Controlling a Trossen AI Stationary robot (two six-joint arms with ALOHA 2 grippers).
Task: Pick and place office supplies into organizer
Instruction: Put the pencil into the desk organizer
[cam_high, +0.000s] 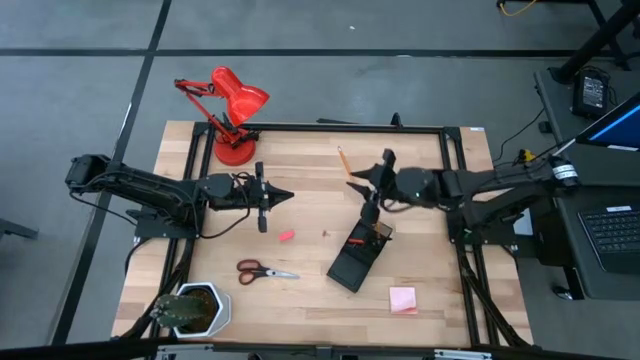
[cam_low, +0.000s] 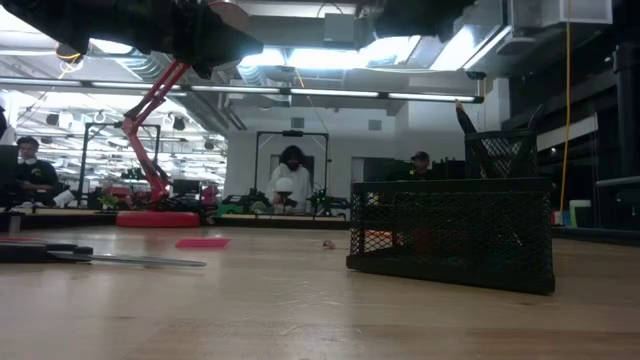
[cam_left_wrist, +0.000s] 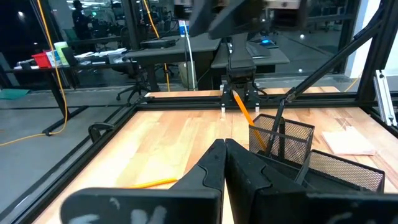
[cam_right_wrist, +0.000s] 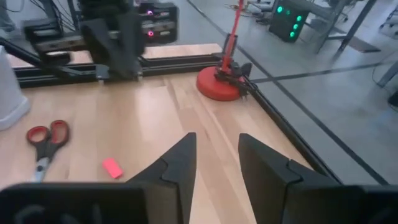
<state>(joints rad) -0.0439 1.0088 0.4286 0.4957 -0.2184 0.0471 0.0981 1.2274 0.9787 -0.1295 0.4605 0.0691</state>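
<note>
Organizer (cam_high: 357, 258), a black mesh tray lying mid-table, already holds a pencil (cam_left_wrist: 244, 113) and a pen (cam_left_wrist: 278, 119). Scissors (cam_high: 262, 270), loose toward the near edge, look stiff and light, best gripped across the blades. Right gripper (cam_high: 366, 214) hovers above the organizer, fingers spread and empty; left gripper (cam_high: 262, 200) waits pressed together, empty.

A workshop w/ a grey floor (cam_high: 80, 90) crossed by dark seam lines surrounds the wooden table (cam_high: 310, 215). Long ceiling strip lights (cam_low: 330, 95) glow over benches where several people (cam_low: 292, 180) sit or stand (faces not described). A laptop (cam_high: 618, 235) rests on a side desk at right; a yellow cable (cam_left_wrist: 53, 68) hangs nr dark workstations.
</note>
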